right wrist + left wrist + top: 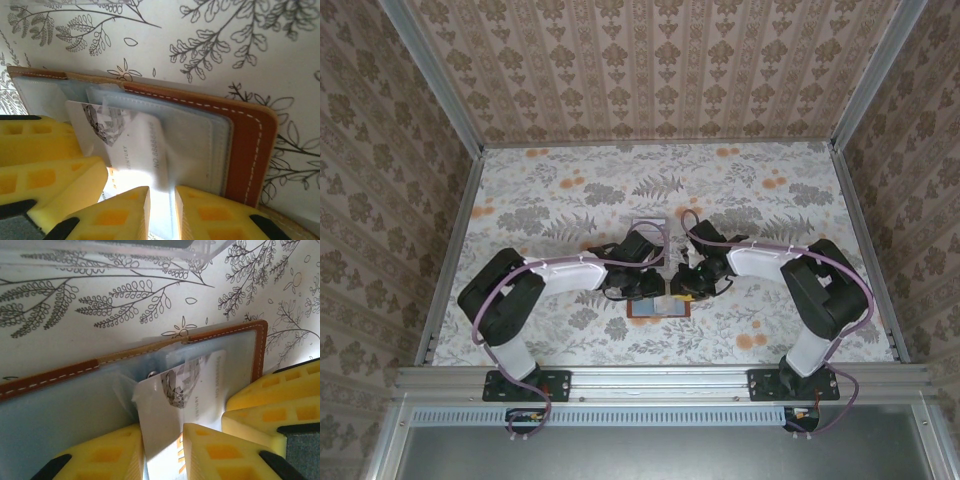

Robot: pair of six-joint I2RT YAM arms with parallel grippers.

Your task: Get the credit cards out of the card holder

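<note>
- My left claw [161, 437] is narrowed to a slim gap, and a silver credit card [167, 400] runs into that gap. I cannot tell whether the tips pinch it or only press on it.
- My right claw [161, 195] is nearly closed too, just beside, over the card's right edge. I cannot tell whether it holds anything.
- The card holder [658, 309] lies open and flat on the table [560, 190], between both arms.
- The card sticks partway out of its grey pocket [195, 145], long axis pointing back toward the claws. The left one looks better lined up to draw it along that axis.
</note>
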